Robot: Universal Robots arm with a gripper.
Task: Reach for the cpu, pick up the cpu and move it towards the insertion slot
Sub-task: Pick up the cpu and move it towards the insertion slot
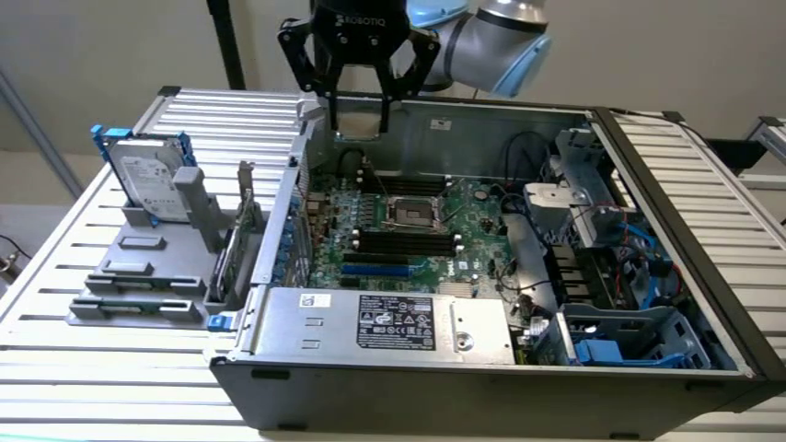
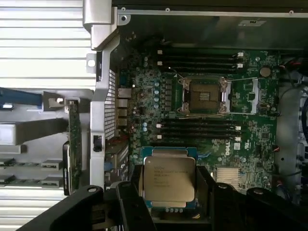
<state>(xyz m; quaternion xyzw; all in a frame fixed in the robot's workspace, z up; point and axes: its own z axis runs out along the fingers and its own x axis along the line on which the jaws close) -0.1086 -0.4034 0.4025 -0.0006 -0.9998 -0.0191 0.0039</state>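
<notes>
Above open computer case (image 1: 687, 276), gripper (image 1: 357, 124) clamps cpu (image 2: 169, 179) between wide-set fingers (image 2: 132, 202); carry step underway, next needs alignment over insertion slot (image 2: 203, 95)

surface: slatted metal table (image 1: 74, 276) | on it: computer case (image 1: 491, 387), grey fixture (image 1: 142, 276)

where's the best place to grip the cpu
By two opposite thin edges, coming straight down from above. The cpu is a flat square with a broad metal top and nothing to hook, so its sides are the only hold. The gripper already has it that way, one finger on each edge.
</notes>
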